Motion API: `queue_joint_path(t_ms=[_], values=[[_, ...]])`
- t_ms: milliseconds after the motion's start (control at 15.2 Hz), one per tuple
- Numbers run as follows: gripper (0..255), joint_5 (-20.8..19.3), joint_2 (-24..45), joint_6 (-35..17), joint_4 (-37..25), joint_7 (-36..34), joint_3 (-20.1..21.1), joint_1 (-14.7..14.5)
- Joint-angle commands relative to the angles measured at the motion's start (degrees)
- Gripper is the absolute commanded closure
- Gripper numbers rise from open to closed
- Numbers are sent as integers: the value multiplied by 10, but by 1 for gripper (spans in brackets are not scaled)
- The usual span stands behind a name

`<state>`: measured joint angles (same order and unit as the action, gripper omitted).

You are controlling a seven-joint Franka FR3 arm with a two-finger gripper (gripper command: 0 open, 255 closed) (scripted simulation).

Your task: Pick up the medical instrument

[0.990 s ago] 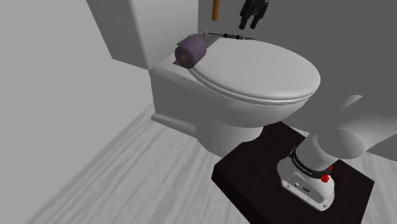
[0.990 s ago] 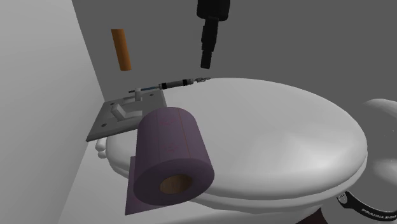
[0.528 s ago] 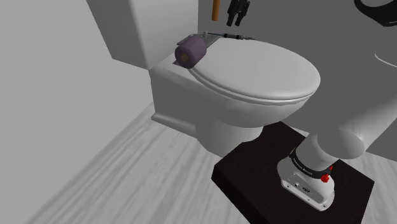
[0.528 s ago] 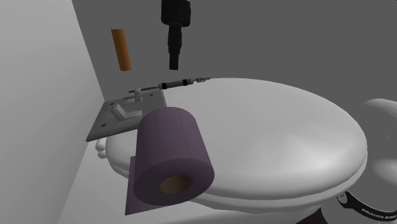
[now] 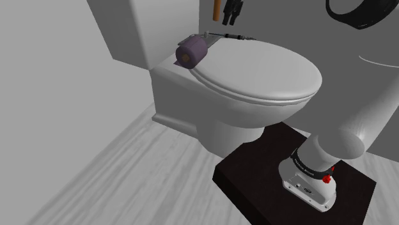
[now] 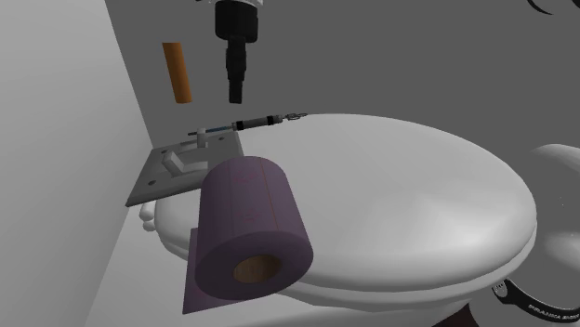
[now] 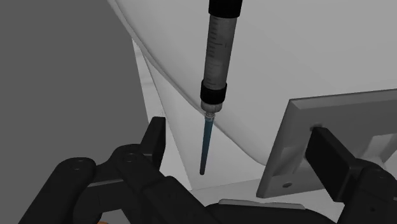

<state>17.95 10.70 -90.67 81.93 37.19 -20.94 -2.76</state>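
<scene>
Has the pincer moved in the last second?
Yes. In the second exterior view the pincer has shifted toward that view's left, closer to the orange cylinder, and now hangs above the syringe.

White arm (image 5: 350, 131), black lettered band (image 5: 304, 168), red button (image 5: 327, 179), black end effector (image 6: 236, 91), dark stand (image 5: 256, 174)

The syringe (image 7: 218, 57) — blue-needled — lies below the end effector's (image 7: 236, 135) spread fingers, touched by neither, beside a grey plate (image 7: 289, 146).
</scene>
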Motion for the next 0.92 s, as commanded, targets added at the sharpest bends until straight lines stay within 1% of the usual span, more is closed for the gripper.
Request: queue_joint_path(t_ms=[0,66,198,264,528,792,858], values=[[0,-3,13,-30,30,1,0,-1],[0,-3,12,-43,44,4,1,-2],[0,-3,12,-43,44,4,1,-2],[255,-3,13,-43,43,3,1,-2],[255,-7,3,-49,58,1,2,-6],[255,-6,4,-51,58,2,2,-5],[255,-3,12,-43,44,4,1,-2]])
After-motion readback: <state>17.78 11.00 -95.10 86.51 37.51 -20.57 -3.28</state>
